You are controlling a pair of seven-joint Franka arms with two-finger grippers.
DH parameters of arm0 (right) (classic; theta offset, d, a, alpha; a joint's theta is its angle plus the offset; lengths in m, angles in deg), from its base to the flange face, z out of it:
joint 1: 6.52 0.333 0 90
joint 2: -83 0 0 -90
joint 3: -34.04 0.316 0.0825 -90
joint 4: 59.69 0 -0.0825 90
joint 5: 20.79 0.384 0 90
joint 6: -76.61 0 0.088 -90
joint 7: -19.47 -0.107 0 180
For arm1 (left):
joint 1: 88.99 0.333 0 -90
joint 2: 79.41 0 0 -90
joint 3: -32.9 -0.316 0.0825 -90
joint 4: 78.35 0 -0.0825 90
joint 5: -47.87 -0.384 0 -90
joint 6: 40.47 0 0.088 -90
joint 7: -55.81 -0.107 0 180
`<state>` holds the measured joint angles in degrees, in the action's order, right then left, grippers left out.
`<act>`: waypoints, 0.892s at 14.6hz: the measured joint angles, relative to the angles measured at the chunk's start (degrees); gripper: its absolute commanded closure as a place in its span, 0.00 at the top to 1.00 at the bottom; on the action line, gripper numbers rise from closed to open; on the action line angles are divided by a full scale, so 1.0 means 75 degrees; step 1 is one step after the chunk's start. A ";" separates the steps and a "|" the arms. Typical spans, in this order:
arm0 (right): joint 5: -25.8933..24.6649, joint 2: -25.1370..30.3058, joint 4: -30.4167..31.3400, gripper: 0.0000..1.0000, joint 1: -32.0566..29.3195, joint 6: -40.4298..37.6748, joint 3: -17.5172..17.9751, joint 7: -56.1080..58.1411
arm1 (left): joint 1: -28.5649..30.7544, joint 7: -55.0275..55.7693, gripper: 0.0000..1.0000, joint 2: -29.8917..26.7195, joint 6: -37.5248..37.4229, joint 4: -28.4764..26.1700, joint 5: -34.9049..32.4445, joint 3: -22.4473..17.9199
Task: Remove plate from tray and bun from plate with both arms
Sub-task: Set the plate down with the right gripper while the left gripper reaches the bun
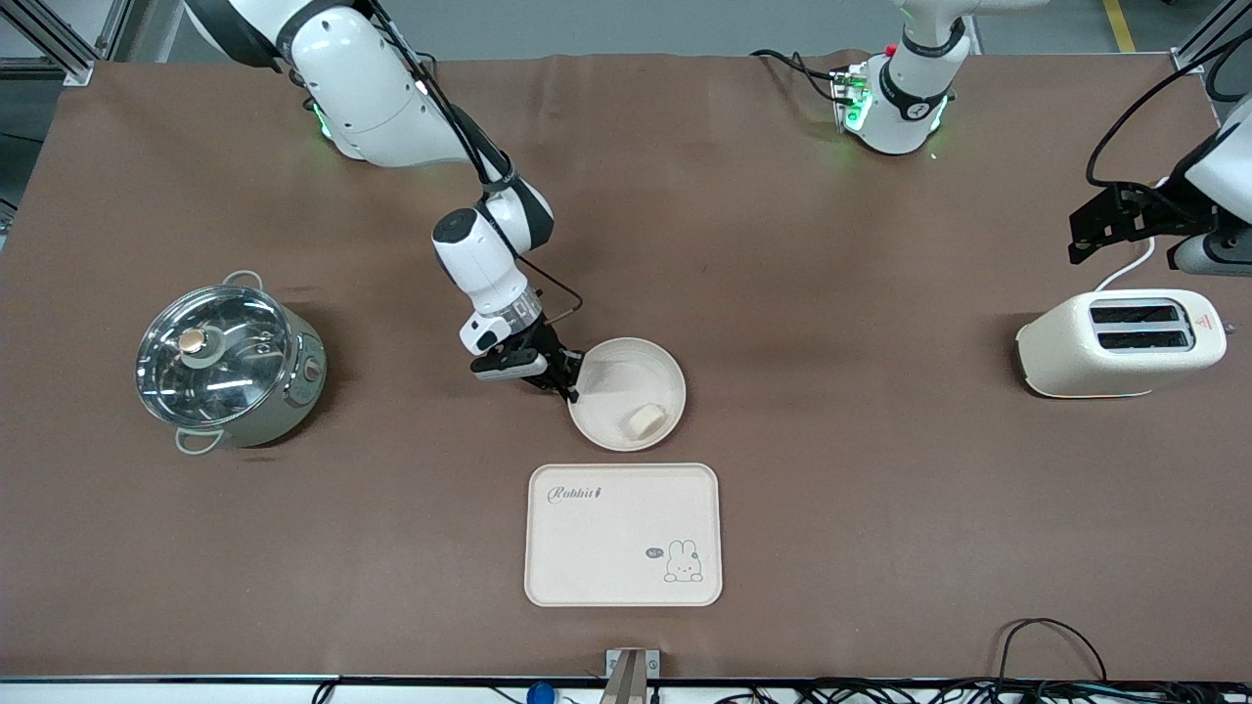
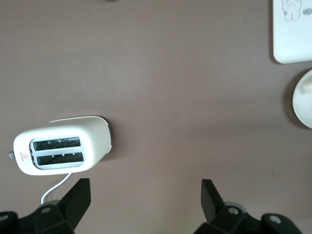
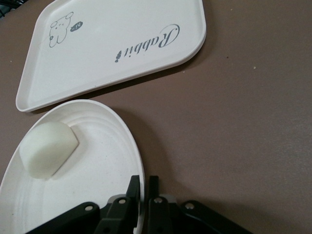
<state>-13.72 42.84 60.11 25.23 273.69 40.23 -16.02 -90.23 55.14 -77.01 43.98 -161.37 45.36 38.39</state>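
Desk (image 1: 880,508): flat, matt brown covering. Plate (image 1: 641,376): round, shallow, cream-white, raised rim, faint concentric ridges inside; set near mid-desk, just beside and farther from the front camera than the tray (image 1: 606,533), apart from it. Tray: rectangular, rounded corners, cream, printed "Rabbit" and a rabbit drawing. Bun (image 1: 646,419): small, pale cream-yellow, smooth, rounded oblong; lying in the plate toward the tray side.

Right gripper (image 1: 571,388): low at the plate's rim on the pot side, black fingers (image 3: 134,191) drawn narrow, pinching the rim. Whether the plate is lifted off the desk: not clear.

Left gripper (image 2: 145,195): raised over the toaster (image 1: 1123,342) end of the desk, fingers spread wide, holding nothing, moving. Toaster: glossy cream, two slots. Pot (image 1: 230,362): pale grey-green body, glass lid, toward the right arm's end.
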 measured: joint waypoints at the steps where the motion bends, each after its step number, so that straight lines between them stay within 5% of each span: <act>1: 0.0000 0.0006 0.0000 0.92 0.0003 -0.0001 0.0009 -0.0095 | -0.0005 0.0097 1.00 0.0000 -0.0169 0.0000 0.0000 0.0148; 6: 0.0008 0.0180 -0.0244 1.00 0.0074 -0.0462 0.0034 -0.0407 | -0.0360 0.0997 1.00 0.0402 0.0313 -0.0044 0.0323 0.0973; 13: 0.0039 0.1153 -0.1829 1.00 -0.0199 -0.4331 -0.0130 -0.0569 | -0.2163 0.3614 1.00 0.2820 0.3437 -0.0156 0.0157 0.1247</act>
<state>-13.43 51.48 46.40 23.74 241.22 39.25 -20.29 -106.46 82.25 -55.87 69.76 -162.53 46.54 47.74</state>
